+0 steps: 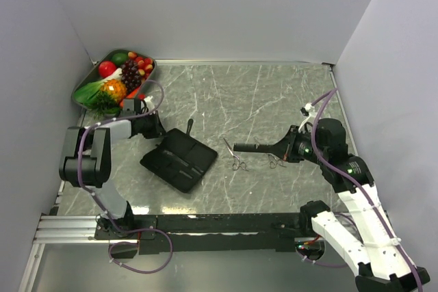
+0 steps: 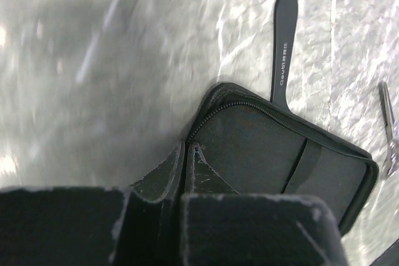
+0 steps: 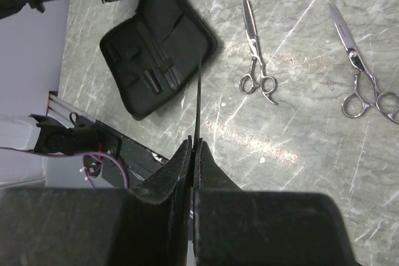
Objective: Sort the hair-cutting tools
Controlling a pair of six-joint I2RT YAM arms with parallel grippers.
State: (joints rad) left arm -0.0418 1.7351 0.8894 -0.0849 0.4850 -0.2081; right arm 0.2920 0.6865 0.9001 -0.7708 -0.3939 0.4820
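Right fingers (image 3: 174, 169) clenched on long comb (image 3: 198, 98), projecting ahead of them: judged light, stiff, slick; grip at back end. Left fingers (image 2: 165, 169) closed at pouch (image 2: 262, 147) corner, short comb (image 2: 283, 42) lying beyond them.

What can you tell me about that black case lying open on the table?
The black zip case looks like fabric, rectangular with rounded corners. It lies opened flat, askew, on the grey marbled table, left of the middle. A zipper runs round its rim; a strap and slots cross its inside, which looks empty. The left gripper is shut at one corner, perhaps pinching the rim. A slim black comb pokes out at its far edge.
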